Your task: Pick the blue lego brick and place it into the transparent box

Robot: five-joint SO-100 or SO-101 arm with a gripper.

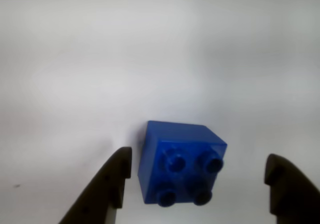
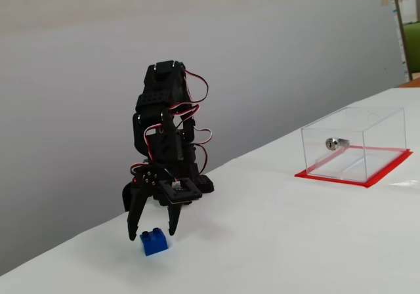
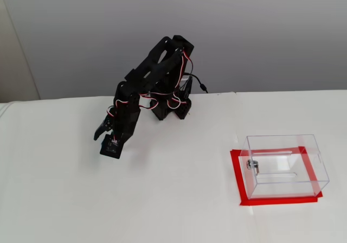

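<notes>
I'm in the approach step: my gripper [image 1: 197, 184] hangs over the blue lego brick [image 1: 181, 162], fingers [image 1: 114, 184] spread wide and holding nothing, one on each side of it with clear gaps. The brick sits on the counter [image 2: 275, 241] near its left front edge in a fixed view, well apart from the transparent box [image 2: 354, 143] at the right. Next I'd lower and close.

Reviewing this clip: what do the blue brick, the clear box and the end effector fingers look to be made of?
Blue lego brick: likely glossy moulded plastic, with faint highlights on its studs. Transparent box: clear rigid plastic or acrylic, since its red base shows through the walls. End effector fingers: matte black, probably plastic; blur leaves this uncertain.
</notes>
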